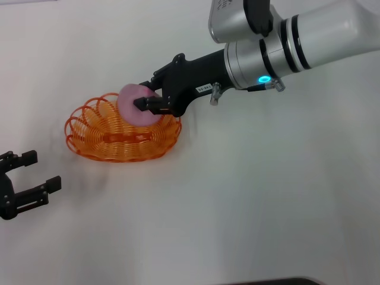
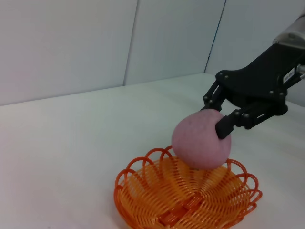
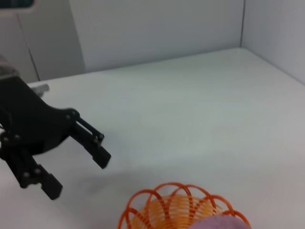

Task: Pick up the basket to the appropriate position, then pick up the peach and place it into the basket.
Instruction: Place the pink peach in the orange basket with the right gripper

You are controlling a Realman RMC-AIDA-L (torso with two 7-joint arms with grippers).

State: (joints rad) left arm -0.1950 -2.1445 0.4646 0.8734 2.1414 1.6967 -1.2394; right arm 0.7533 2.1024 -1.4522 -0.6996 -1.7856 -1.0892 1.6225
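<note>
The orange wire basket sits on the white table at centre left; it also shows in the left wrist view and the right wrist view. My right gripper is shut on the pale pink peach and holds it just above the basket's right rear part. The left wrist view shows the peach hanging over the basket bowl, pinched by the right gripper. My left gripper is open and empty near the table's left edge, in front of the basket; it shows in the right wrist view.
The white table spreads to the right and front of the basket. White wall panels stand behind the table.
</note>
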